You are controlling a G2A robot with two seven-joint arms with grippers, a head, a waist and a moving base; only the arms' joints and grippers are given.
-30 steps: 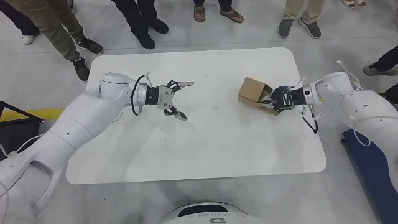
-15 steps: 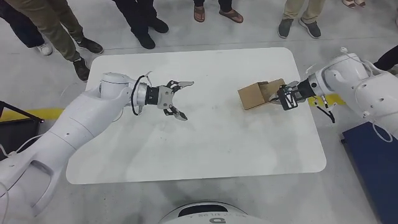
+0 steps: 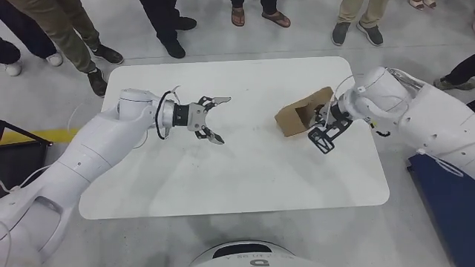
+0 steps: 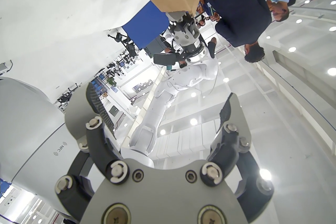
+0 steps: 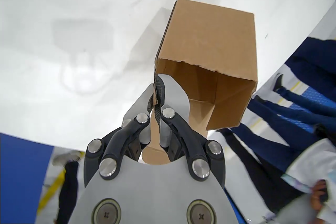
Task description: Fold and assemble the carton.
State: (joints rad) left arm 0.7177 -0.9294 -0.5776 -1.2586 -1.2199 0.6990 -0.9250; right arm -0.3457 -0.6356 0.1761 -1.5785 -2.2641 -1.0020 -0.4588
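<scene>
The right pincer (image 5: pixel 157 93) is pressed together on the carton (image 5: pixel 210 51), pinching one side wall right at the rim of its open mouth, one finger inside the wall and one outside. From that grip the carton's long axis runs straight away from the pincer: the open end sits at the fingers, and the closed end points across the counter (image 3: pixel 245 178) toward the other arm. It hangs tilted over the counter's right part; whether its lower edge touches the surface I cannot tell. A loose flap sticks out from the mouth on the side toward the counter's far edge.

The left pincer (image 3: pixel 221 121) is spread wide with nothing in it, hovering over the counter's left-middle, well apart from the carton and facing its closed end. So the right arm is the one in contact. I judge any folding of the mouth flaps will need the left arm to cross that gap, or the right to set the carton down and regrip.

Against a second ago, the right wrist has rolled and the arm has swung round toward the far side. The carton has turned with it, and its mouth now opens more toward the far edge. The left arm has not shifted
</scene>
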